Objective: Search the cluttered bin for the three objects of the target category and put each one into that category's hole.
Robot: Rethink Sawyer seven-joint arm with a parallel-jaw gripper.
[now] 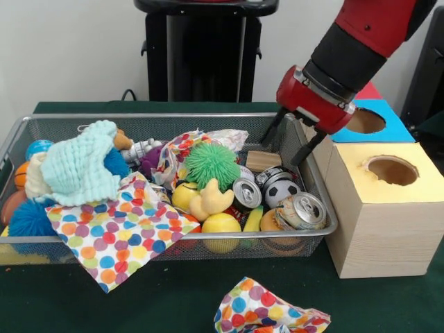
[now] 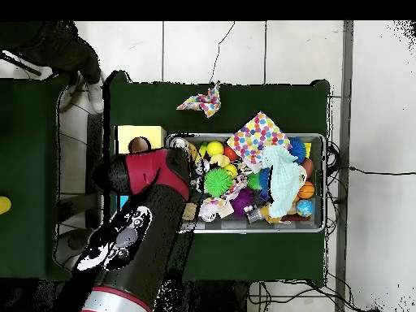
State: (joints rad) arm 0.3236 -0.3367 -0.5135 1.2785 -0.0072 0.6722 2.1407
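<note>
My gripper (image 1: 279, 154) hangs open over the far right end of the wire bin (image 1: 326, 225), its two black fingers (image 1: 272, 132) spread with nothing between them. Just below it lie a small wooden block (image 1: 262, 161) and a toy soccer ball (image 1: 281, 184). Two silver cans (image 1: 245, 193) (image 1: 303, 211) rest near the bin's right front corner. A green spiky ball (image 1: 211, 164), a lemon (image 1: 220, 223) and a banana (image 1: 254, 219) sit nearby. In the overhead view the red wrist (image 2: 154, 172) hides the fingers at the bin's (image 2: 323, 162) left end.
A wooden box with a yellow top and a hole (image 1: 392, 170) stands right of the bin, and a blue-topped box with a hole (image 1: 365, 121) is behind it. Polka-dot cloths lie in the bin (image 1: 114, 232) and on the table (image 1: 267, 312). A pale green cloth (image 1: 82, 166) covers the bin's left side.
</note>
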